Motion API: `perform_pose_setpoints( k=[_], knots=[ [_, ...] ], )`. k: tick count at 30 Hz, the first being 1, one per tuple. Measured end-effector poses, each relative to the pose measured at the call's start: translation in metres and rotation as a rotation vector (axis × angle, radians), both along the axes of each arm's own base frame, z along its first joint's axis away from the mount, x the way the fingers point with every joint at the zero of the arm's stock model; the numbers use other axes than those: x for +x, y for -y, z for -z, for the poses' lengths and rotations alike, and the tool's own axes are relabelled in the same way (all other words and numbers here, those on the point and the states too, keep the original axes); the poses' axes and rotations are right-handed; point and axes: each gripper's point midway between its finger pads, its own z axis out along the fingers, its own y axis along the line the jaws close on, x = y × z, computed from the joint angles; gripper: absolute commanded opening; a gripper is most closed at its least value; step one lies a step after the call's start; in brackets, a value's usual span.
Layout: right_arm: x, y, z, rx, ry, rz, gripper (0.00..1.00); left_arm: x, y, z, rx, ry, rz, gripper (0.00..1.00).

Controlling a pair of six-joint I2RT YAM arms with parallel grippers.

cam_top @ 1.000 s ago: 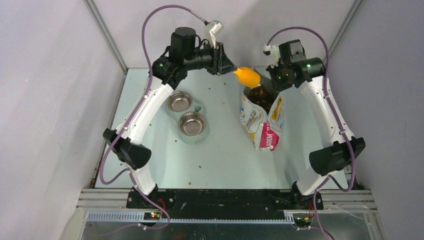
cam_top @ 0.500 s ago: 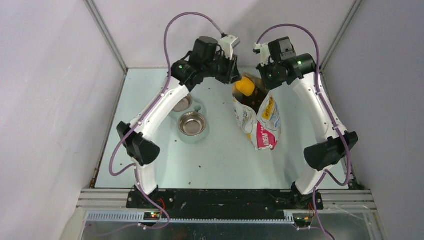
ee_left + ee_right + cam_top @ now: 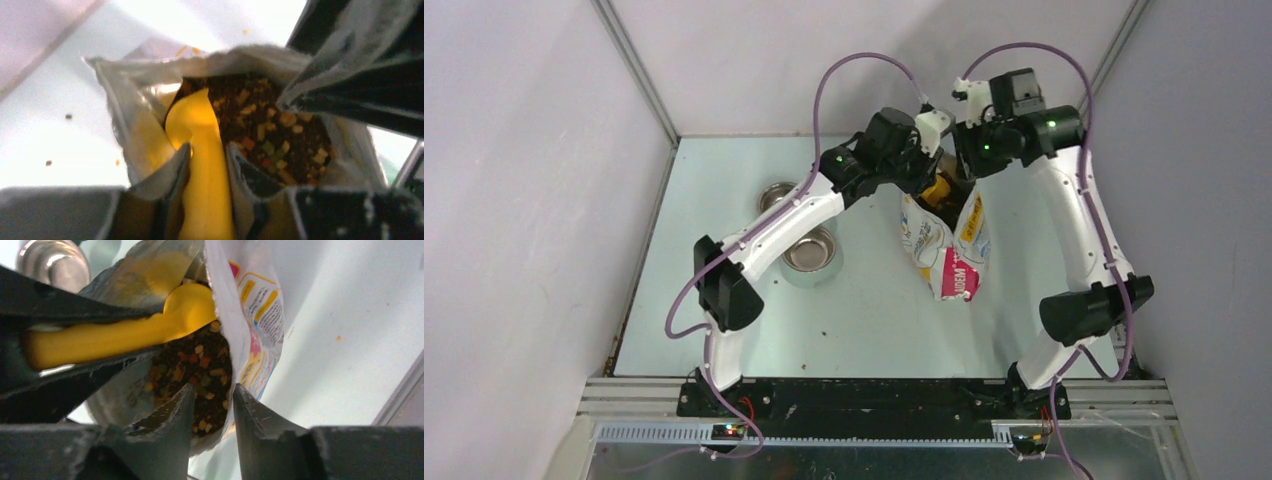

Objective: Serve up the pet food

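The pet food [image 3: 270, 130] is dark kibble with coloured bits, filling the open printed foil bag [image 3: 949, 255]; it also shows in the right wrist view [image 3: 195, 365]. My left gripper [image 3: 207, 150] is shut on the handle of the yellow scoop [image 3: 200, 125], whose bowl is inside the bag's mouth against the kibble. From above, the left gripper [image 3: 921, 165] is over the bag's top. My right gripper [image 3: 212, 390] straddles the bag's rim [image 3: 227, 355], one finger inside and one outside, opening to let go of the bag. It sits at the bag's far side [image 3: 969, 165].
Two steel bowls in a pale holder stand left of the bag: the near one [image 3: 809, 248] is empty, the far one [image 3: 774, 192] is partly hidden under my left arm. A few stray pellets [image 3: 826, 332] lie on the table [image 3: 874, 320].
My left arm swung right and lowered the scoop from above the bag's mouth down into the bag. The right gripper stayed at the bag's rim.
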Motion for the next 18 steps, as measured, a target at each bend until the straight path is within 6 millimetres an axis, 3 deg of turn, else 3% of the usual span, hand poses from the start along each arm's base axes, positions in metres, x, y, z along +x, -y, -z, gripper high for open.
perform_pose_setpoints(
  k=[3, 6, 11, 14, 18],
  knots=[
    [-0.010, 0.013, -0.015, 0.043, 0.000, 0.017, 0.48, 0.000, 0.010, -0.005, -0.002, 0.052, 0.006, 0.00],
    [-0.021, 0.034, -0.045, 0.097, 0.074, 0.067, 0.56, -0.001, 0.015, 0.003, 0.036, 0.080, 0.004, 0.00],
    [-0.064, 0.072, -0.088, 0.123, 0.227, 0.161, 0.61, -0.001, 0.026, 0.018, 0.085, 0.113, 0.010, 0.00],
    [-0.090, 0.084, -0.098, 0.128, 0.281, 0.193, 0.61, -0.004, 0.030, 0.024, 0.112, 0.129, 0.017, 0.00],
    [-0.105, 0.090, -0.096, 0.132, 0.290, 0.211, 0.61, -0.006, 0.032, 0.030, 0.140, 0.134, 0.030, 0.00]
  ],
)
